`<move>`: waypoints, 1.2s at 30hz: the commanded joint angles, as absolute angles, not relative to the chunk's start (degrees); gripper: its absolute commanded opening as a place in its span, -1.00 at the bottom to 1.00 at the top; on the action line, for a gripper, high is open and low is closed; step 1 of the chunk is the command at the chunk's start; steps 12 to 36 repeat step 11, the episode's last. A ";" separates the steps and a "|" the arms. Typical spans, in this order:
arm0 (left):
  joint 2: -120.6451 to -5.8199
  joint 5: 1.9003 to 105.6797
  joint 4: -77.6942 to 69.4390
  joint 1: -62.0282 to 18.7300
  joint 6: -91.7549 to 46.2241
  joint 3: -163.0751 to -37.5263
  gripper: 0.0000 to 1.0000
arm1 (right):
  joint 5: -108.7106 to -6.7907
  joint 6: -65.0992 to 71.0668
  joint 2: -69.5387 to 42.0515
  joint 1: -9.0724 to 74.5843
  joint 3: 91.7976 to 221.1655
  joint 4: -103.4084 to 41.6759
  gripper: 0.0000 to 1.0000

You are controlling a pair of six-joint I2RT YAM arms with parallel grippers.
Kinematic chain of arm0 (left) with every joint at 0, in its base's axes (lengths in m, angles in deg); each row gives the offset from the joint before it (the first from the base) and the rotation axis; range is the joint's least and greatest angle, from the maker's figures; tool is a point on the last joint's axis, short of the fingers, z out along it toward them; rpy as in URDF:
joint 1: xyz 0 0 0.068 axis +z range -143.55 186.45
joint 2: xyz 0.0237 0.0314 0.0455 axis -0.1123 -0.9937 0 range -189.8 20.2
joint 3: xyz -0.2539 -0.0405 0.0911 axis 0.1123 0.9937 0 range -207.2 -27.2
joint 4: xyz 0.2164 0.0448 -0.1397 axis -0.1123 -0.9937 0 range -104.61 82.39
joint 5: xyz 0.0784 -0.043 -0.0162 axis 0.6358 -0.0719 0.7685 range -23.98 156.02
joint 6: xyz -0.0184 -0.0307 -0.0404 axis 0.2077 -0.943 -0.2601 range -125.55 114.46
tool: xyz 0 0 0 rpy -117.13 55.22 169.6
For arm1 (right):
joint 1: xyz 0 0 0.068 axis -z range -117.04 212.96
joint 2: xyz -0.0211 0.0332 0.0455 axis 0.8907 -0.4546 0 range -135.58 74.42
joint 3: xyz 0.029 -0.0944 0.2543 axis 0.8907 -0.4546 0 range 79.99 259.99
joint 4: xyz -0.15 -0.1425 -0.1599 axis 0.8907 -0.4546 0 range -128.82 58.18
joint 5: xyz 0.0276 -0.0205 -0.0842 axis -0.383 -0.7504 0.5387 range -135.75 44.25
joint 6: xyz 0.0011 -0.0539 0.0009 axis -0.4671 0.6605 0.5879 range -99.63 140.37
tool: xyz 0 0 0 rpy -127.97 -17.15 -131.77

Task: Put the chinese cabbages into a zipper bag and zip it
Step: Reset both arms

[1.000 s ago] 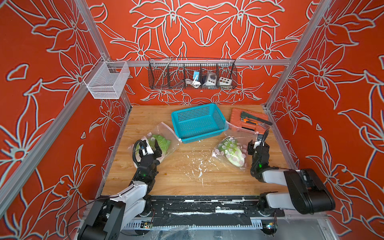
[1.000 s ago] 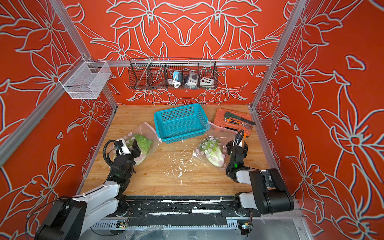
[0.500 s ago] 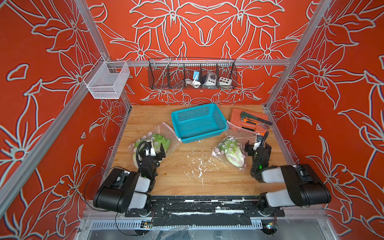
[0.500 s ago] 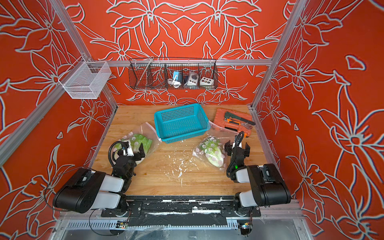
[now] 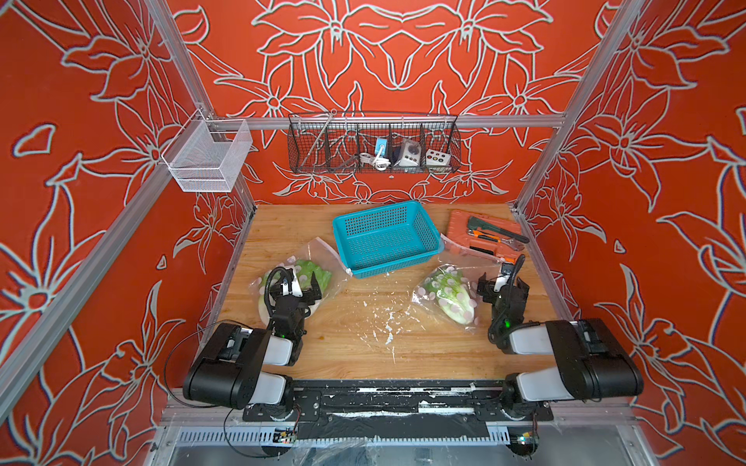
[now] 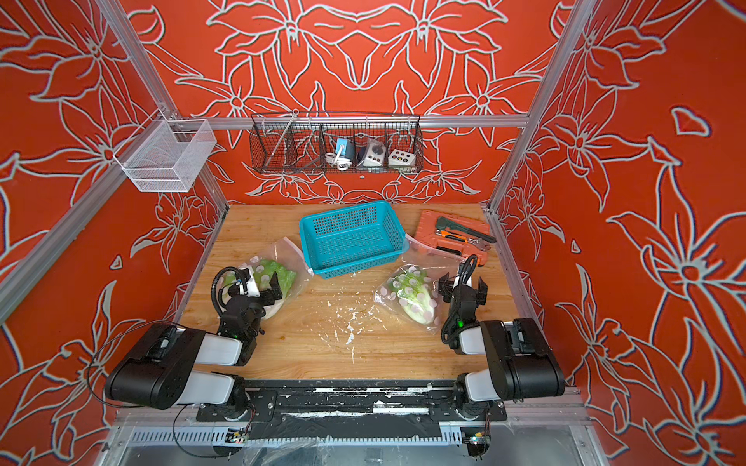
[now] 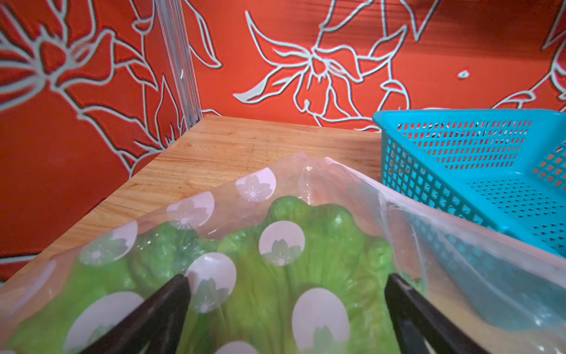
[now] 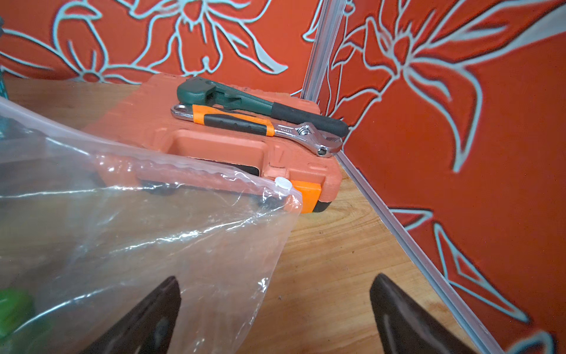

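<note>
Both pincers are spread wide, gripping nothing. The left pincer (image 5: 298,287) hangs over crinkly green chinese cabbages (image 5: 318,275) in a clear blossom-dotted zipper bag (image 5: 323,252), just beside the teal mesh plastic basket (image 5: 385,238). The right pincer (image 5: 501,283) sits beside a second bagged cabbage head (image 5: 448,292), near the side rail. There's open, scuffed wooden worktop (image 5: 363,347) between them.

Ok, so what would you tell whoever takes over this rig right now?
Open and empty: left gripper, low over the left bag; right gripper, by a corner of the right bag.
The cabbages lie inside the two bags on the table; the basket is empty.
Done: bagging. The right bag's slider sits at the zip's end, so it is likely shut.
Left: check the left bag's zip; I cannot tell if it is closed.
</note>
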State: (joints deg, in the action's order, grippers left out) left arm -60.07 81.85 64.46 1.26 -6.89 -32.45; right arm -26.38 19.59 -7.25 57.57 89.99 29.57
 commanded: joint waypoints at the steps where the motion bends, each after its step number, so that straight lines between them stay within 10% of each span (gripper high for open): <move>1: -60.24 81.66 64.02 1.54 -7.13 -32.93 0.97 | -26.96 19.22 -6.88 57.86 90.37 30.55 0.97; 36: -60.35 73.01 63.04 1.66 -3.55 -33.51 0.97 | -26.94 19.19 -6.83 57.86 90.42 30.28 0.97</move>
